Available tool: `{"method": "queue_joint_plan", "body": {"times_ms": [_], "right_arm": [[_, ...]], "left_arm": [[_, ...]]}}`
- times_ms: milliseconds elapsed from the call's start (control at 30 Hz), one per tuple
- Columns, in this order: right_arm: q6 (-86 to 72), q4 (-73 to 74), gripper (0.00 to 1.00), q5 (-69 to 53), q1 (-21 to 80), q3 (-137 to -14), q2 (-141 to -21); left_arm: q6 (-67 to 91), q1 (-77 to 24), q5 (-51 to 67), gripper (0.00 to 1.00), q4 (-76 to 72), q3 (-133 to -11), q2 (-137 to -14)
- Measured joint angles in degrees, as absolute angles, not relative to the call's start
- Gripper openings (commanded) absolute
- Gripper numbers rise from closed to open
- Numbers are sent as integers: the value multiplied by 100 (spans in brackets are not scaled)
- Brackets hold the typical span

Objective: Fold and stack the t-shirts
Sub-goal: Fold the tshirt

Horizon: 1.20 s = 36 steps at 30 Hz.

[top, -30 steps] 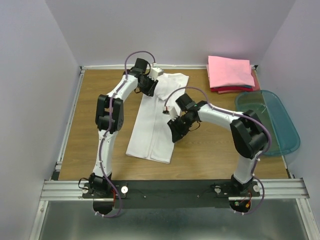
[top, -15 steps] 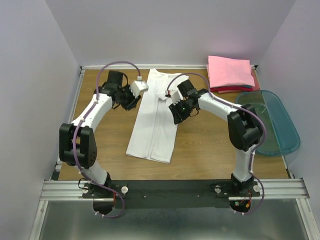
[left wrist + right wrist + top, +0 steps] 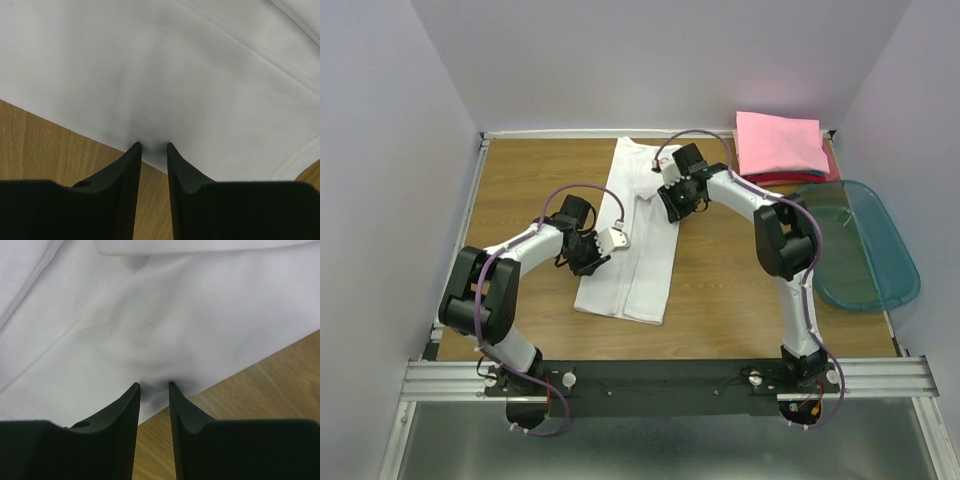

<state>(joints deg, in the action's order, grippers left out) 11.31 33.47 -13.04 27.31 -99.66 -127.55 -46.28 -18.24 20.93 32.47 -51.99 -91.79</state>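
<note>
Lying lengthwise near-to-far, collar end far, white t-shirt point(image 3: 638, 235), side edges touched by left gripper point(image 3: 153, 146), right gripper point(image 3: 154, 385)

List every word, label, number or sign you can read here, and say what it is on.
None: the white shirt, the folded shirts and the bin show no legible text in any view.
</note>
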Motion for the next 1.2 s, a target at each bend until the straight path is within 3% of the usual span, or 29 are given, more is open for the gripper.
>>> {"method": "queue_joint_plan", "body": {"times_ms": [300,367,500,533,667,700,733,767,800,1000,1200], "right_arm": [[1153,3181,36,-978,2670,-10779,-13316],[1153,3129,38,-941,2630,-10901,-13399],[1166,3111,47,-965,2585,-10864,-13362],[1170,3129,55,-985,2580,-10833,-13332],[1398,3365,59,-1337,2580,-10239,-12634],[1522,3496,61,-1450,2580,-10084,-12215],[1592,3509,66,-1500,2580,-10018,-12062],[1695,3551,92,-1551,2587,-9939,-11758],[1828,3577,100,-1619,2613,-9815,-11266],[2456,3520,100,-2174,2773,-9625,-9476],[3033,3498,100,-3009,2867,-9065,-9146]], "left_arm": [[-4547,-2370,1949,32,2867,-5162,-9205],[-4497,-2377,1949,36,2836,-5179,-9220],[-4427,-2373,1953,48,2867,-5207,-9174],[-4427,-2375,1957,58,2923,-5207,-9061],[-4521,-2375,2012,71,3065,-5210,-8064],[-4567,-2375,2018,84,3089,-5249,-7625],[-4611,-2375,2023,87,3094,-5293,-7319],[-4648,-2375,2036,98,3094,-5384,-6910],[-4707,-2375,2045,99,3081,-5448,-6687],[-4453,-2375,2270,99,2510,-5603,-5443],[-5162,-2377,2884,93,2462,-5384,-5030]]}}
